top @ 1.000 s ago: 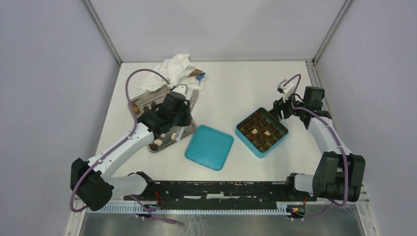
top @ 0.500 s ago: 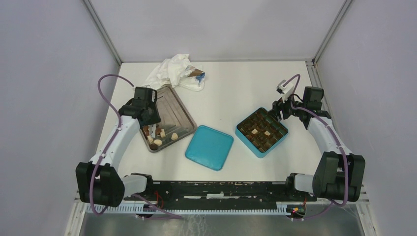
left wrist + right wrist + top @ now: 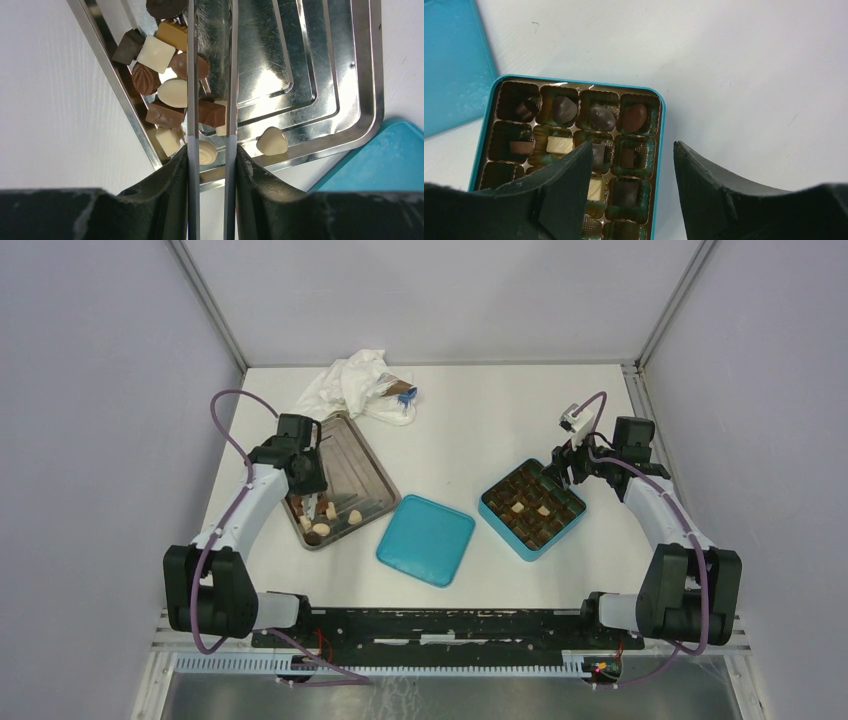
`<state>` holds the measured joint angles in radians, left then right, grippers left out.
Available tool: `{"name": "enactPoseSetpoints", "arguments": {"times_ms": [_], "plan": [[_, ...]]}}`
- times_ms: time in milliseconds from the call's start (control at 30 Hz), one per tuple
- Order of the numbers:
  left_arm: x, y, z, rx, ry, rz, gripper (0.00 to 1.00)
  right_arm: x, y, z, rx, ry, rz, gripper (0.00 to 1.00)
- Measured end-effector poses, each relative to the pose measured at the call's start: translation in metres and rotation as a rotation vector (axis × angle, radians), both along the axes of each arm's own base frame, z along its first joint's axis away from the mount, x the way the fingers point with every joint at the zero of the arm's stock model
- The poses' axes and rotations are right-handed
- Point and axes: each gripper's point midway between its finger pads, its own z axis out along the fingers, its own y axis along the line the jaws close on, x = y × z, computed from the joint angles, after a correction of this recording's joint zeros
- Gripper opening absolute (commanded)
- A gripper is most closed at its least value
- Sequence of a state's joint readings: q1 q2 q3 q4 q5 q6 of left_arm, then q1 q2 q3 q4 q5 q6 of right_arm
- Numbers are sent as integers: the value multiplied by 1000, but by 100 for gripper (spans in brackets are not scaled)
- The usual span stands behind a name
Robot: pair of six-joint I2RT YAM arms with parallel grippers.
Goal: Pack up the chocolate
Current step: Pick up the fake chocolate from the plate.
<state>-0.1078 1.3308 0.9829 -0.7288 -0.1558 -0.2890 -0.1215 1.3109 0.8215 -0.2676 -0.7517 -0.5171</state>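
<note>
Left tool (image 3: pixel 210 20) hangs over chocolate (image 3: pixel 172 92) lying in metal tray (image 3: pixel 320 75).

White links (image 3: pixel 245 508), black joints (image 3: pixel 690 585), purple cables (image 3: pixel 232 393); right gripper (image 3: pixel 632 145) black.

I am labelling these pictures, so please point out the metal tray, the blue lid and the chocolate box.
metal tray (image 3: pixel 358 465), top view, its bare floor.
blue lid (image 3: pixel 425 540), top view, middle of its face.
chocolate box (image 3: pixel 506 534), top view, its near-left wall.
</note>
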Motion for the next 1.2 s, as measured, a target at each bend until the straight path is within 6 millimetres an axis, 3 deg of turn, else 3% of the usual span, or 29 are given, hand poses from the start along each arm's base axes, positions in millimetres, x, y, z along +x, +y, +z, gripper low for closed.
{"name": "enactPoseSetpoints", "arguments": {"times_ms": [367, 1200], "plan": [[5, 10, 6, 46, -21, 27, 42, 0, 0, -4, 1, 14, 0, 66], [4, 14, -8, 51, 29, 42, 48, 0, 1, -7, 2, 24, 2, 65]]}}
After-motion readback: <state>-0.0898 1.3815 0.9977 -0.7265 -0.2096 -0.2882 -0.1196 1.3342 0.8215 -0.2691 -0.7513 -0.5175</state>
